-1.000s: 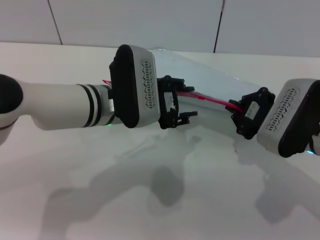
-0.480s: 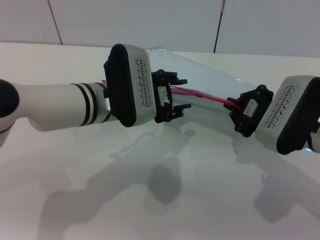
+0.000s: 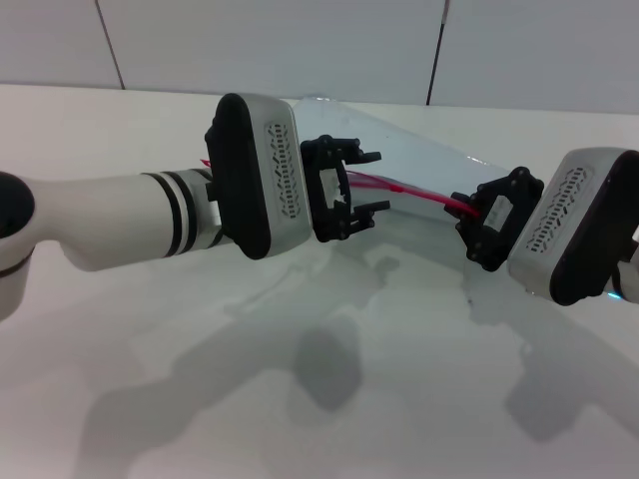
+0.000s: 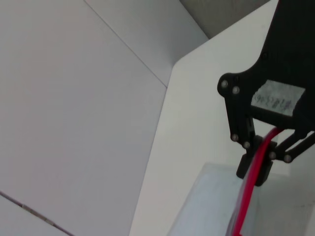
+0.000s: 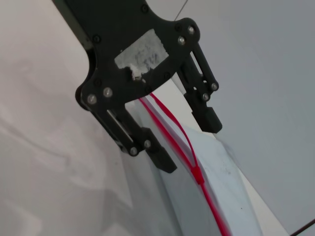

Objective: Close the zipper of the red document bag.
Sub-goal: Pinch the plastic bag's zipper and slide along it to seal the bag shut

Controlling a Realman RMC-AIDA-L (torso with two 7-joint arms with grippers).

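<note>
Right end effector (image 3: 467, 222) pinches the zipper (image 3: 409, 192); left end effector (image 3: 365, 184) straddles it, parted.

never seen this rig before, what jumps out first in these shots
The thin red zipper strung between two black claws above the white table. The left claw, open, straddles it mid-length; the right claw is shut on its end. Behind lies the translucent red document bag.
</note>
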